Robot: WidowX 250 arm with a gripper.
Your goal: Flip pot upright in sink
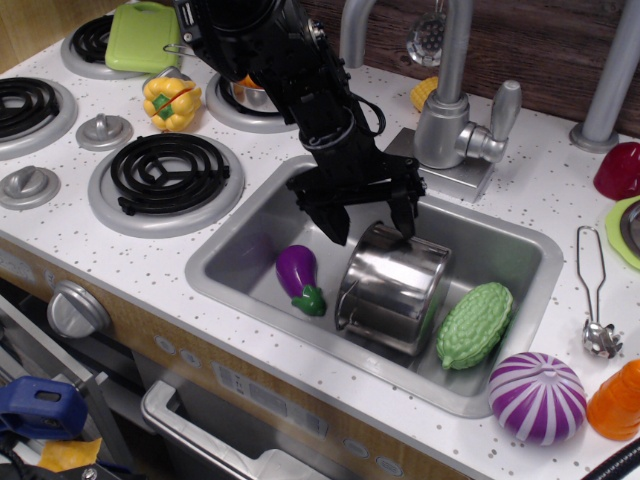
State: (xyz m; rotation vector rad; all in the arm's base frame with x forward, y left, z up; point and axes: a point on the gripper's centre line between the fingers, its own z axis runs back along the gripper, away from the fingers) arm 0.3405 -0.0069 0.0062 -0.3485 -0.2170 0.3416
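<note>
The shiny steel pot (393, 290) lies tilted on its side in the grey sink (240, 255), its open mouth facing the front left. My black gripper (368, 217) is open, hanging over the pot's back upper edge. One finger (404, 214) is at the pot's base rim, and the other hangs just left of the pot. Nothing is held.
A purple toy eggplant (299, 276) lies left of the pot and a green bumpy gourd (474, 324) lies to its right. The faucet (450, 100) stands behind the sink. A striped purple onion (538, 396), a whisk (596, 290) and burners (168, 172) sit on the counter.
</note>
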